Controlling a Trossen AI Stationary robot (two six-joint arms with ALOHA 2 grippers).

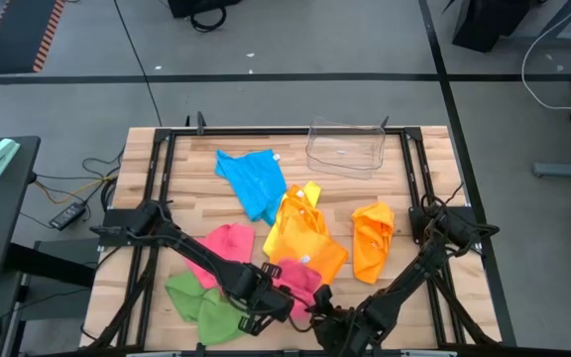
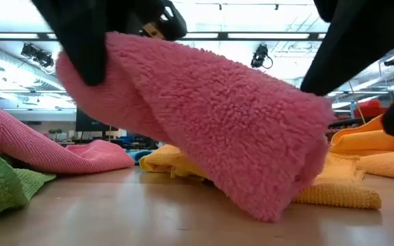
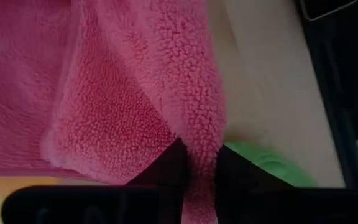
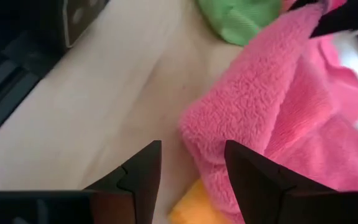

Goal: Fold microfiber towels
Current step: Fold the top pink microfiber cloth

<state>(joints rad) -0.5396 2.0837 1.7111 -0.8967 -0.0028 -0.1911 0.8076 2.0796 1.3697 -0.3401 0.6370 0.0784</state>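
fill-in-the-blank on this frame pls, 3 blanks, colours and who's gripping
1. The towel lifted between the two arms is ____.
2. In its wrist view, the ____ tool pinches an edge of the lifted towel.
3. The towel nearest the clear plastic bin is ____.
Missing words: pink; left; blue

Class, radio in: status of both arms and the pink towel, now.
Left gripper jaws pinching the fluffy pink microfiber towel, lifted. Right gripper jaws open beside its fold. Green cloth and yellow cloth crowd close.
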